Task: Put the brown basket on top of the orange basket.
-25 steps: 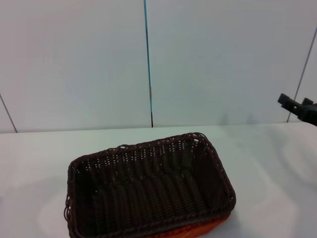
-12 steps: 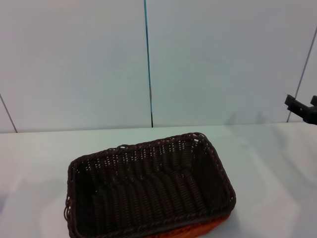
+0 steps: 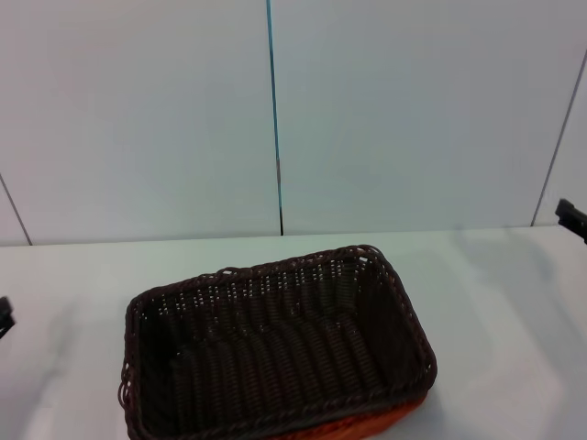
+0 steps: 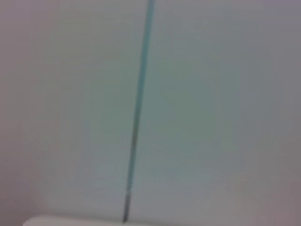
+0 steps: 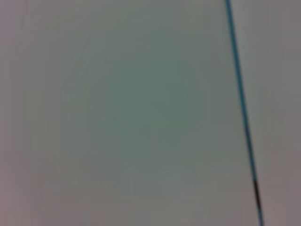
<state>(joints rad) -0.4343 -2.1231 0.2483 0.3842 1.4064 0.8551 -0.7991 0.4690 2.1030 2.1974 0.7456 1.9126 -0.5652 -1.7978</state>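
Brown basket (image 3: 275, 353) sits nested on the orange basket (image 3: 367, 427); both grippers barely peek in at the edges, jaws unreadable.

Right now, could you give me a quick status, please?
Left gripper and right gripper out wide, off the baskets. Brown basket sits on orange basket. Nothing blocking.

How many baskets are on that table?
2. The brown basket sits on top of the orange basket, of which only a strip shows beneath it at the near edge.
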